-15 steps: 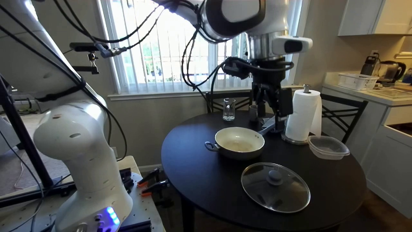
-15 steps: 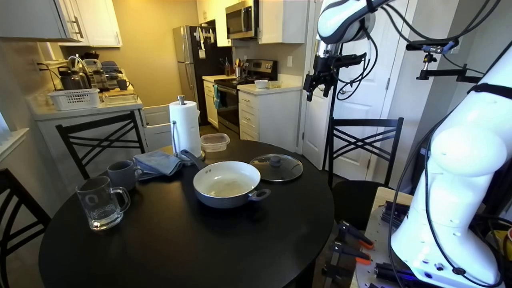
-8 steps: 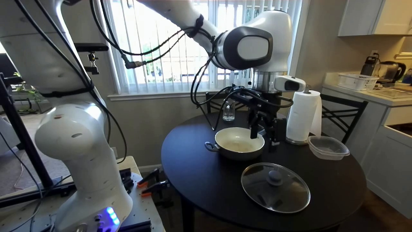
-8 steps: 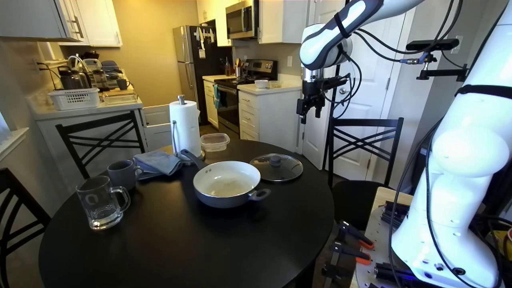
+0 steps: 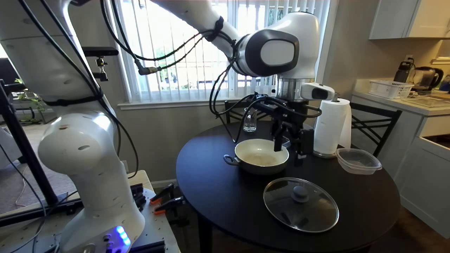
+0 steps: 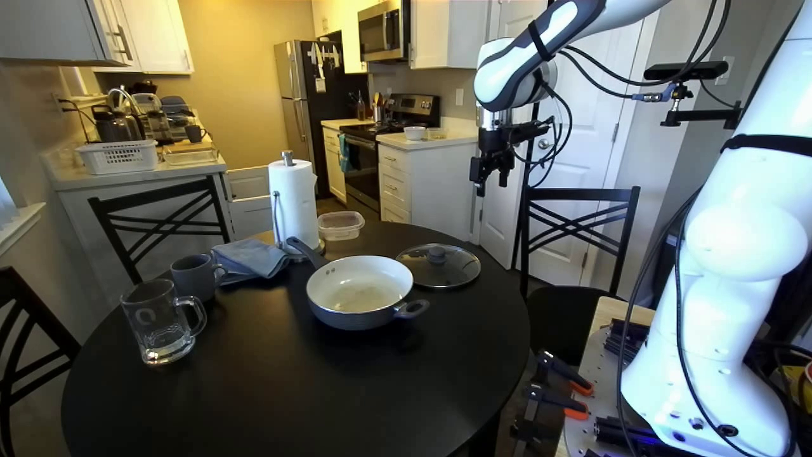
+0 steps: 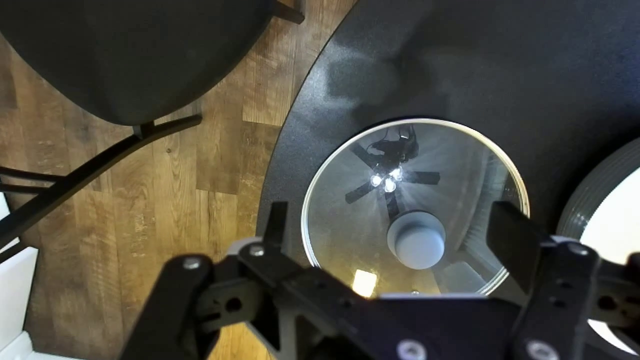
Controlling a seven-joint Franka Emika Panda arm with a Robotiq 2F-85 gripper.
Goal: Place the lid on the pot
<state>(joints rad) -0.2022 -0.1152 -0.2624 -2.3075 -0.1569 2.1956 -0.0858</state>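
Observation:
The lid, glass with a metal rim, lies flat on the dark table beside the pot in both exterior views (image 5: pixel 309 215) (image 6: pixel 457 273). Its grey knob (image 7: pixel 419 246) points up. The pot (image 5: pixel 262 167), cream inside, stands uncovered on the table, also in an exterior view (image 6: pixel 358 317); its edge shows at the right of the wrist view (image 7: pixel 575 215). My gripper (image 7: pixel 389 210) is open and empty, held in the air above the table. In the wrist view the knob appears between the spread fingers (image 7: pixel 276 222), well below them. The gripper shows in both exterior views (image 5: pixel 289 153) (image 6: pixel 492 185).
A paper towel roll (image 6: pixel 295 203), a clear plastic container (image 5: pixel 358 163), a folded blue cloth (image 6: pixel 250 260), a grey mug (image 6: pixel 193 279) and a glass mug (image 6: pixel 155 324) stand on the round table (image 6: pixel 304 393). A chair (image 6: pixel 571 241) stands close to the lid's side.
My gripper has come down and shifted slightly over about the first half second, then stayed nearly still. The lid and the pot have not moved.

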